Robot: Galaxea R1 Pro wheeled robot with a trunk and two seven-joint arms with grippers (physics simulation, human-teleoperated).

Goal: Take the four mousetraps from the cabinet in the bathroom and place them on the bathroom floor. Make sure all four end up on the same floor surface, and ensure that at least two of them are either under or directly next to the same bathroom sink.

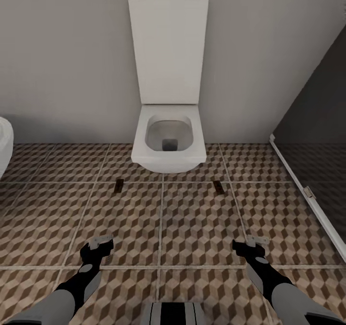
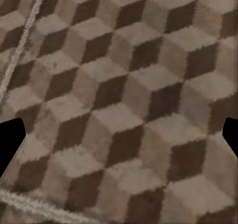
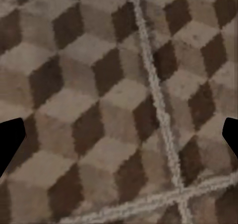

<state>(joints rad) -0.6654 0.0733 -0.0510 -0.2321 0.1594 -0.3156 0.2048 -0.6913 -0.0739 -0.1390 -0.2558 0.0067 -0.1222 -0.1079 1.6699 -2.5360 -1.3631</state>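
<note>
Two mousetraps (image 1: 118, 185) (image 1: 217, 186) lay on the bathroom floor (image 1: 192, 229) mid-frame, flanking the toilet (image 1: 168, 142). Left gripper (image 1: 102, 243) and right gripper (image 1: 250, 243) were both spread wide, holding nothing.

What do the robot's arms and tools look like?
Both arms are grey lower down and turn glossy black toward the wrist. The left tool and right tool are black with pale grey tips. In the wrist views their fingers look like plain black shapes.

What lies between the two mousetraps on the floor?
In the head view, bare patterned floor tile separates the left mousetrap and right mousetrap; the toilet bowl overhangs just behind that stretch.
</note>
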